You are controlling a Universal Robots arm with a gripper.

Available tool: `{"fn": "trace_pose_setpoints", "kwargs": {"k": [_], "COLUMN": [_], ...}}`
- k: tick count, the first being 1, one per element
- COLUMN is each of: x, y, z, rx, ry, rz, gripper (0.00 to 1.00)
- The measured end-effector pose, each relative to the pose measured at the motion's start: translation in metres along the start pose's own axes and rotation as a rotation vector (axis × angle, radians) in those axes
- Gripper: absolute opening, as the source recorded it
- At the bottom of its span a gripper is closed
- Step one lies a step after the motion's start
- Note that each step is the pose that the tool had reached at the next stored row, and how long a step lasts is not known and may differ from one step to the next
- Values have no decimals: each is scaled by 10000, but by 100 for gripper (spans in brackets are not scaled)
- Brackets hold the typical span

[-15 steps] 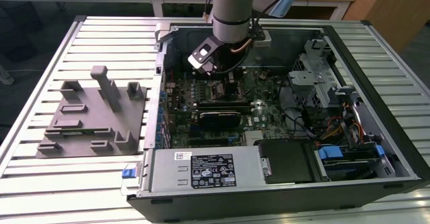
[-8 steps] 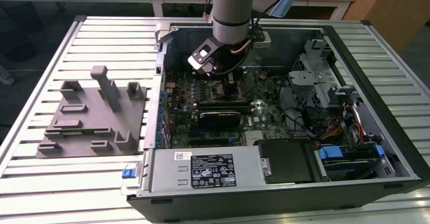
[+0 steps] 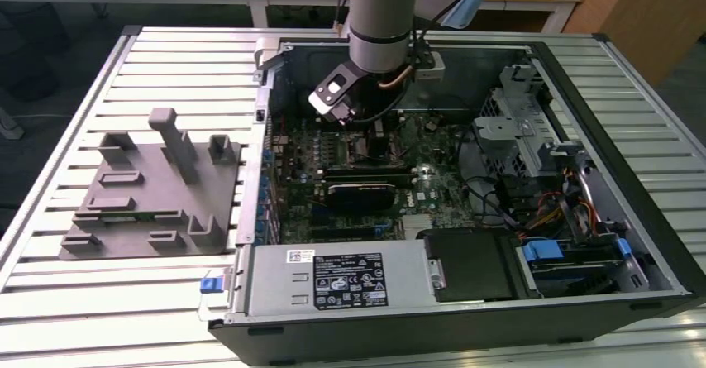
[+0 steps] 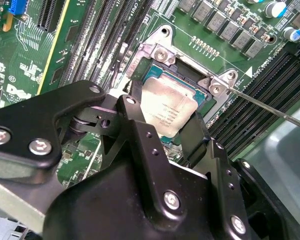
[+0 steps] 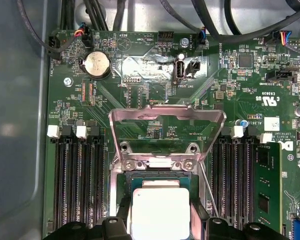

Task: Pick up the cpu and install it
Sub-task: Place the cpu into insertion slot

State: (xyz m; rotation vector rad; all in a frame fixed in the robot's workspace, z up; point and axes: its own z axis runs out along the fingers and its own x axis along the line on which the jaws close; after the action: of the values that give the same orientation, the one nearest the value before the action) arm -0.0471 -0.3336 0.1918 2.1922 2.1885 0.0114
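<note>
The cpu (image 4: 167,107), a flat square chip with a shiny silver top, lies level in the open socket on the green motherboard, directly below the arm's wrist. In the first wrist view the cpu (image 5: 160,210) sits just below the raised metal load plate (image 5: 167,130). My gripper (image 4: 162,110) straddles it, one black finger (image 4: 132,102) by one edge and the other finger (image 4: 192,130) by the opposite edge, not shut on the chip. In the exterior view the gripper (image 3: 364,128) hangs low inside the open computer case (image 3: 617,178), over the socket area.
Memory slots (image 5: 72,185) flank the socket on both sides, and a thin wire lever (image 4: 270,107) stands out beside it. A black block (image 3: 359,190), power supply (image 3: 331,281) and drive cage (image 3: 518,128) crowd the case. A grey fixture tray (image 3: 144,194) stands on the exterior view's left.
</note>
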Motion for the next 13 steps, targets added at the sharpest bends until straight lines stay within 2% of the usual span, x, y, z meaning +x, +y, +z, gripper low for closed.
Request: {"fn": "trace_pose_setpoints", "kwargs": {"k": [3, 5, 6, 13], "x": [0, 1, 1, 0], "y": [0, 1, 0, 0], "z": [1, 1, 2, 7], "rx": [0, -2, -3, 2], "ry": [9, 86, 99, 95], "rz": [0, 2, 4, 30], "gripper": [54, 54, 54, 54]}}
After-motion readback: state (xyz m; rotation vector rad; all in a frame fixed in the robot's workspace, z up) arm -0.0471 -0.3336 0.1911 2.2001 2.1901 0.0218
